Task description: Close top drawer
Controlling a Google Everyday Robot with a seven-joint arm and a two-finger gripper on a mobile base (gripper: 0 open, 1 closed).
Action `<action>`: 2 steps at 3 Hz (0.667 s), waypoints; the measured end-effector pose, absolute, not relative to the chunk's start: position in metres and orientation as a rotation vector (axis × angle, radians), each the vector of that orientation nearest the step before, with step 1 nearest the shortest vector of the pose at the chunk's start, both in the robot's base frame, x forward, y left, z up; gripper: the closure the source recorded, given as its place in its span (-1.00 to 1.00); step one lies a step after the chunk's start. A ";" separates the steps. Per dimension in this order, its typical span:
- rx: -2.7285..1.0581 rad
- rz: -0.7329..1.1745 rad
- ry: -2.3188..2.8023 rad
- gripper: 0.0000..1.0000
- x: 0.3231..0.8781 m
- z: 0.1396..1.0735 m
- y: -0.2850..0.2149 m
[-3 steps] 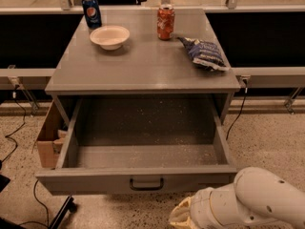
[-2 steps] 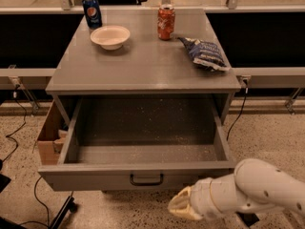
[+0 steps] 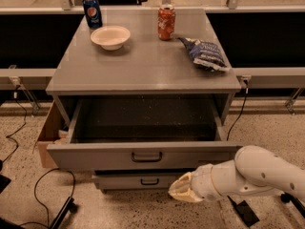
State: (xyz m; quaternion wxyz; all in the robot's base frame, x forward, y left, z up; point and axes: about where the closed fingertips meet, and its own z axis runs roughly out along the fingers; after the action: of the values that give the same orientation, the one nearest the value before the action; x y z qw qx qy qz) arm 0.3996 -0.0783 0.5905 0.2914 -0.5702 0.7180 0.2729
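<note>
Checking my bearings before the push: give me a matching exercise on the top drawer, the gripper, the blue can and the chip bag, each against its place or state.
Things:
1. top drawer
2. gripper
3. blue can
4. chip bag

Places or states:
A. back left corner of the tabletop
B. pulled out, open
C. right side of the tabletop
D. low, below the drawer's front, right of centre

Pairs: 1-B, 2-D, 3-A, 4-C.
</note>
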 end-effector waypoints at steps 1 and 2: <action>-1.513 0.731 1.885 1.00 0.431 0.594 -0.082; -1.500 0.719 1.844 1.00 0.482 0.608 -0.091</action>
State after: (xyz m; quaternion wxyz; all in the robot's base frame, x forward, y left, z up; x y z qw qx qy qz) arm 0.4820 -0.0915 0.6080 0.3232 -0.5715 0.7028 0.2739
